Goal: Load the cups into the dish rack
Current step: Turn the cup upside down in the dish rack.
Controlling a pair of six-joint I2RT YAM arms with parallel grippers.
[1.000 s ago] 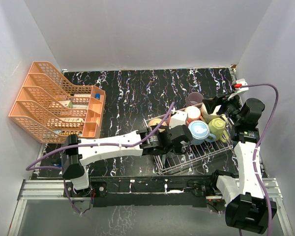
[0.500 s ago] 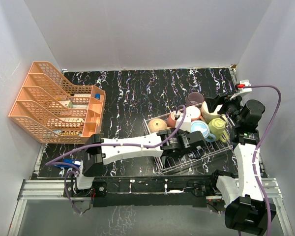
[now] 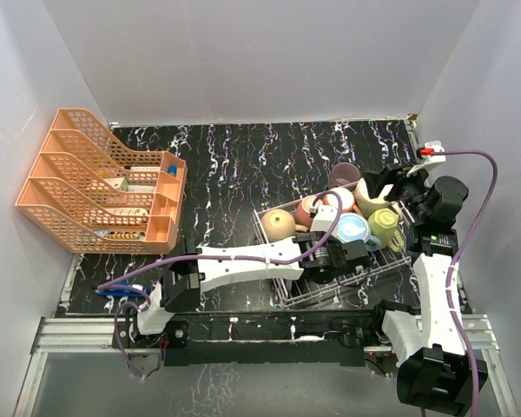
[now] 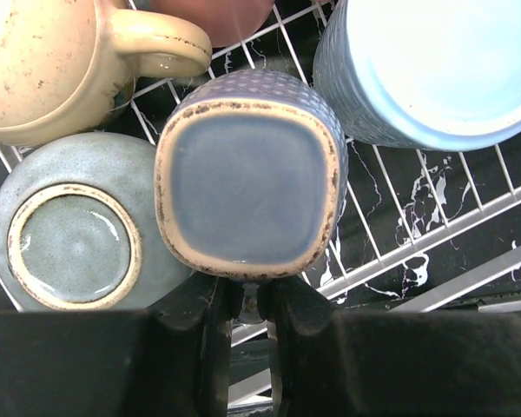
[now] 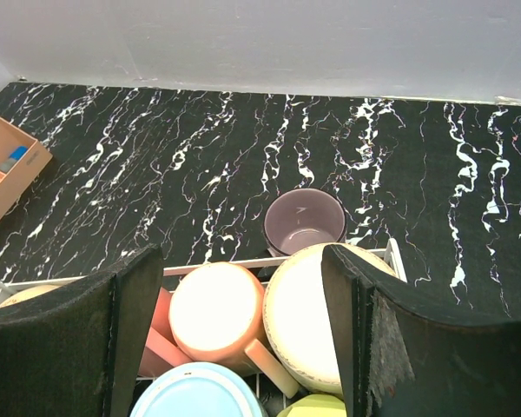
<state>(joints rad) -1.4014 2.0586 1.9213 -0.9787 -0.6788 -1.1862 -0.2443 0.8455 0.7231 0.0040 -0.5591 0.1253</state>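
I see the counter (image 3: 243,165) with the orange organizer (image 3: 95,182) on its left edge. The dish rack (image 3: 378,265) is at the near right corner, cups (image 3: 352,230) crowded inside. A mauve cup (image 5: 304,221) stands on the counter just past the rack's far edge. My left gripper (image 4: 247,300) is narrow, pinching the upturned blue-grey mug (image 4: 250,174) by its handle. The right gripper (image 5: 243,339) gapes wide above the rack's far right corner.

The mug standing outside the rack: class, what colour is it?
The mug is mauve, clearest in the right wrist view.
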